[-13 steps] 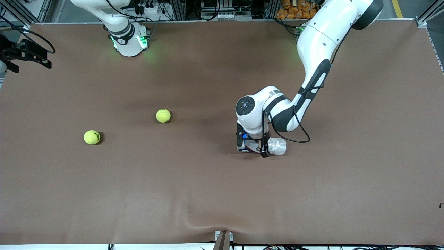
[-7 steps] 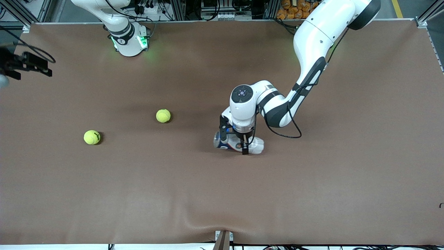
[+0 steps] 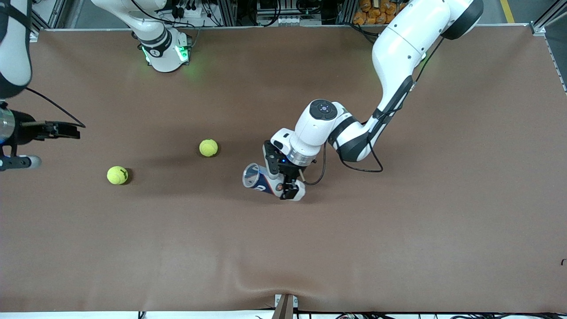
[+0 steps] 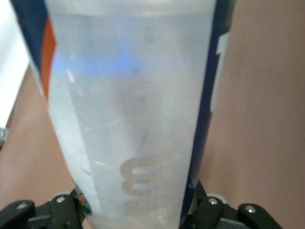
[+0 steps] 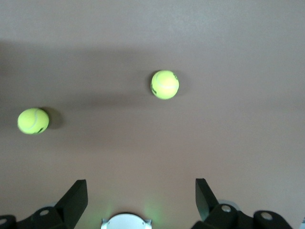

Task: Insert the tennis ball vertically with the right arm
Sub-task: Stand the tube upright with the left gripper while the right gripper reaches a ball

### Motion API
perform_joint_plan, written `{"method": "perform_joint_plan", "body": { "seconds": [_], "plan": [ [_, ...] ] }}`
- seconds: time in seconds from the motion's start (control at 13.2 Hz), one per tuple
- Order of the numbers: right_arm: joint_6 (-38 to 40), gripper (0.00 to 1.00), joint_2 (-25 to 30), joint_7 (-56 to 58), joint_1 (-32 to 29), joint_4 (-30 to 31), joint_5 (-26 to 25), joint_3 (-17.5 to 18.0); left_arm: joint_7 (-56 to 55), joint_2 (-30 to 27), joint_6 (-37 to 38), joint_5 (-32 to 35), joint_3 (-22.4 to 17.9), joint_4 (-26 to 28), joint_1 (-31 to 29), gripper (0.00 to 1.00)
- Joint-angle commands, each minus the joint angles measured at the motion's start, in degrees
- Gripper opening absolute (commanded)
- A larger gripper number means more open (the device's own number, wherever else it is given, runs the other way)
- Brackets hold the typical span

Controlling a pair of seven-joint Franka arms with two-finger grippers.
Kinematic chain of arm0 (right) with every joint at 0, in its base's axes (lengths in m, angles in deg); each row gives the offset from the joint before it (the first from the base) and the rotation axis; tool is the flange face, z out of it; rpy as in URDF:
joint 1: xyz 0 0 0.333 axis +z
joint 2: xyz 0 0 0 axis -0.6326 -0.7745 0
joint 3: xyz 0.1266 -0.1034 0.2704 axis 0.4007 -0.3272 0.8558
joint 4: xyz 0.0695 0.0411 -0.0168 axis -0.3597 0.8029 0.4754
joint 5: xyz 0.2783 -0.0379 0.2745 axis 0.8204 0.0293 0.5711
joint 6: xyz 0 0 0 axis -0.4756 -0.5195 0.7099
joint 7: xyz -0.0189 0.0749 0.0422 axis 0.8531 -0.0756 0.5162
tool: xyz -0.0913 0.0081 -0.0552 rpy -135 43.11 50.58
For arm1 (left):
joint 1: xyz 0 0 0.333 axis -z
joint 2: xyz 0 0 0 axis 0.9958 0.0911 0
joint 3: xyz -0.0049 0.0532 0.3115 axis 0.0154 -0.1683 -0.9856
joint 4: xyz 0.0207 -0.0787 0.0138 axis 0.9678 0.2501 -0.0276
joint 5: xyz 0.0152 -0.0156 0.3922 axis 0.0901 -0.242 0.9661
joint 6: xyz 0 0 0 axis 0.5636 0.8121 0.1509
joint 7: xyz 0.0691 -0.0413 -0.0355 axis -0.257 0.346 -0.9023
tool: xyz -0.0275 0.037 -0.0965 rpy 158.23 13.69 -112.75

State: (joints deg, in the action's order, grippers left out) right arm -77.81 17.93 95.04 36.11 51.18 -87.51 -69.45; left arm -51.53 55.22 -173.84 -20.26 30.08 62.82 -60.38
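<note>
Left gripper (image 3: 283, 179) is clamped on a clear plastic tennis-ball tube with blue and orange label (image 3: 265, 179), over mid-tabletop. The tube is tilted, not upright; its open mouth (image 3: 250, 175) faces the right arm's end of the brown tabletop (image 3: 398, 248).

Right gripper (image 5: 141, 196) hangs released, empty, over the right arm's end of the tabletop; its wrist view looks down on both balls.

Two yellow-green felt tennis balls rest on the tabletop, well apart: one (image 3: 208, 147) toward the middle, nearest the tube mouth; the other (image 3: 117, 175) closer to the front camera and toward the right arm's end.

Judgement: the right arm is nearer the ball toward its end of the tabletop. The tube's long axis needs to come vertical before a top-down insertion.
</note>
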Motion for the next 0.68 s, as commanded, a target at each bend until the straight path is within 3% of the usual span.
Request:
{"method": "perform_joint_plan", "body": {
  "seconds": [0.0,0.23,0.61],
  "plan": [
    [-9.0,1.0,-0.1,-0.7,-2.6,8.5,-1.0,0.7,-1.0,2.1,-11.9,-3.0,0.1,0.4,1.1,0.81],
    [-19.7,1.0,-0.8,-0.8,-3.5,17.8,-0.9,0.7,-2.6,5.1,-23.1,-3.2,0.3,0.5,1.4,0.81],
    [-35.2,1.0,-4.9,-0.8,-4.9,25.9,-1.0,0.7,-12.9,6.5,-35.9,-3.2,0.4,5.1,2.5,0.81]
  ]
}}
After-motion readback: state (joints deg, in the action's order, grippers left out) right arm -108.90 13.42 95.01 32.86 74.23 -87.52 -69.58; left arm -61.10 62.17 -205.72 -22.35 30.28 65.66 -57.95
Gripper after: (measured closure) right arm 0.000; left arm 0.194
